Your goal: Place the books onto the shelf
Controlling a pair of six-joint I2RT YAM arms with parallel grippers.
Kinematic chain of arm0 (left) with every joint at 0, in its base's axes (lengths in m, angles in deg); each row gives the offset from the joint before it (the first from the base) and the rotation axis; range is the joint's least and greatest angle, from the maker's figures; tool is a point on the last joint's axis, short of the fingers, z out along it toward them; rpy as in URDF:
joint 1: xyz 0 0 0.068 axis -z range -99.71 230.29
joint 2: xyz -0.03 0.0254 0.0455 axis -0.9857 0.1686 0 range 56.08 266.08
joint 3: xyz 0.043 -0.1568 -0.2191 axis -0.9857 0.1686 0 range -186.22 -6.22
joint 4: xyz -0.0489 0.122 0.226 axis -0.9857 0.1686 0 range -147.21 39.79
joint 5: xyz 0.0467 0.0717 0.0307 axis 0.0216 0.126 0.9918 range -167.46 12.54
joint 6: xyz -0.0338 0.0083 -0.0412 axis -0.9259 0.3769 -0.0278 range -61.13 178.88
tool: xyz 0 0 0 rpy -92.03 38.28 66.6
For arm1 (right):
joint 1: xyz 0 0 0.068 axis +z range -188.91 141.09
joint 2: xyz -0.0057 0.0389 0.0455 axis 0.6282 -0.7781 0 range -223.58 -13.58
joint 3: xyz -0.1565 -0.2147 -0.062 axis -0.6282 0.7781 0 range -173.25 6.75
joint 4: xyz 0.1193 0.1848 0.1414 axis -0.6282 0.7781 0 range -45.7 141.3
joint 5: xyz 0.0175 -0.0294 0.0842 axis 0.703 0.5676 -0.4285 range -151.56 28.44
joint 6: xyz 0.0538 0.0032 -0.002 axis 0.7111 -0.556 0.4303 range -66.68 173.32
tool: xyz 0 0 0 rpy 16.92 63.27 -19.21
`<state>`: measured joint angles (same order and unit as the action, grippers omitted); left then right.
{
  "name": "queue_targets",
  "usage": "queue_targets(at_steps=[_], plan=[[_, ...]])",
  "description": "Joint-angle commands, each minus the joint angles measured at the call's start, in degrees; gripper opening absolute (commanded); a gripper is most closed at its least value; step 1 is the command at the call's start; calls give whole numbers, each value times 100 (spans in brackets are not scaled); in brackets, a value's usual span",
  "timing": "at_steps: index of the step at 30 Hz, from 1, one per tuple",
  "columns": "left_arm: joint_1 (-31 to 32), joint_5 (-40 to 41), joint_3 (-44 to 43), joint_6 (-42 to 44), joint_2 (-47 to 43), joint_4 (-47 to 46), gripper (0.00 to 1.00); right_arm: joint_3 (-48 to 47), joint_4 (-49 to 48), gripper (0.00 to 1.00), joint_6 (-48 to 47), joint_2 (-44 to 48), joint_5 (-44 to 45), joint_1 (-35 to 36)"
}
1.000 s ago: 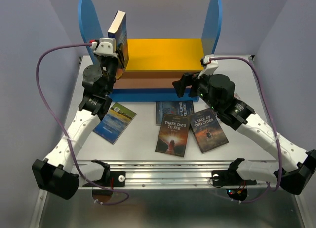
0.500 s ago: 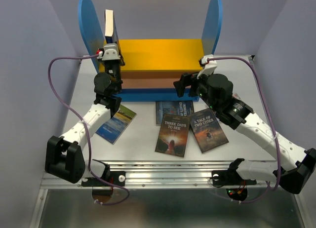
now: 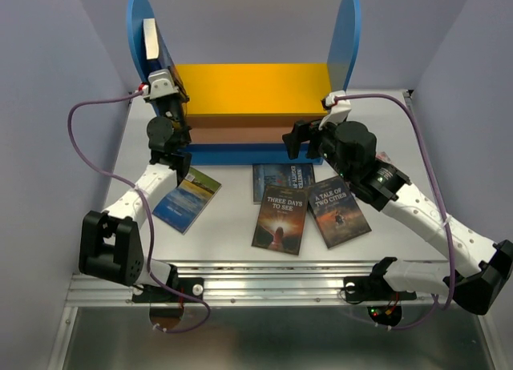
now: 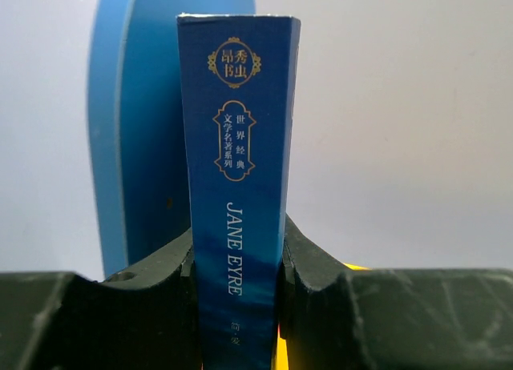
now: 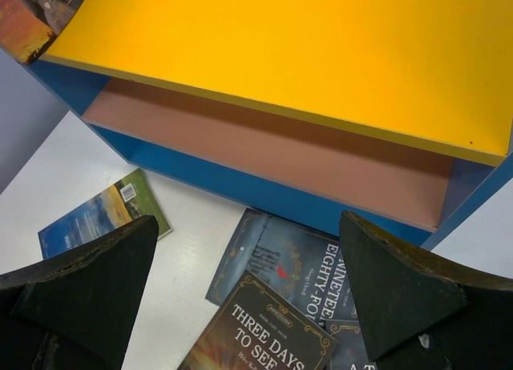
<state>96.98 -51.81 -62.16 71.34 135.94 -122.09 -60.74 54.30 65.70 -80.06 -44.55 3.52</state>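
1. Left side panel [image 3: 136, 26] of the shelf: blue, round-topped, upright at the far left of your table [image 3: 228, 234].
2. Jane Eyre [image 4: 238, 146]: held upright, spine toward your left wrist camera, just beside that panel at the left end of the yellow upper board [image 3: 256, 86]. You cannot tell whether its foot rests on the board.
3. Left gripper [image 4: 238, 282]: your claw is clamped on Jane Eyre, one finger against each cover.
4. Landscape-cover book [image 3: 186, 198]: flat on the table, beside your left arm.
5. Nineteen Eighty-Four [image 3: 276, 176]: flat before the blue base [image 3: 240, 154], partly under the next two entries.
6. Three Days to See [image 3: 280, 219]: flat, face up.
7. A Tale of Two Cities [image 3: 338, 211]: flat, tilted, touching entry 6.
8. Right gripper [image 5: 247, 226]: your claw stands wide and holds nothing, above the flat books and facing the brown lower board [image 3: 240, 134].
9. Right side panel [image 3: 345, 34]: blue, upright.
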Motion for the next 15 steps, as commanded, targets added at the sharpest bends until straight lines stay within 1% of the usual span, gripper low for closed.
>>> queue_targets(at_steps=[1,4,6,7,8,9,10,11,12,15], plan=[[-236,-130,-329,-254,-102,-737,0,42,-139,100,-96,82,162,2],[-289,-95,-505,-368,-58,-351,0,51,-139,100,-96,100,179,2],[-324,-209,-602,-499,-110,139,1,60,-139,100,-87,144,153,2],[-324,-314,-646,-526,-137,238,14,69,-147,100,-87,153,153,2],[-324,-367,-672,-544,-172,413,29,77,-147,100,-96,153,153,2],[-324,-385,-690,-553,-189,502,41,86,-139,100,-87,161,144,2],[-324,-324,-760,-587,-198,581,42,86,-147,100,-96,161,135,2],[-324,-289,-804,-657,-268,860,44,95,-139,100,-113,170,153,2],[-324,-254,-822,-745,-295,933,49,95,-139,100,-113,162,162,2],[-324,-245,-734,-772,-435,1013,50,95,-139,100,-122,153,162,2]])
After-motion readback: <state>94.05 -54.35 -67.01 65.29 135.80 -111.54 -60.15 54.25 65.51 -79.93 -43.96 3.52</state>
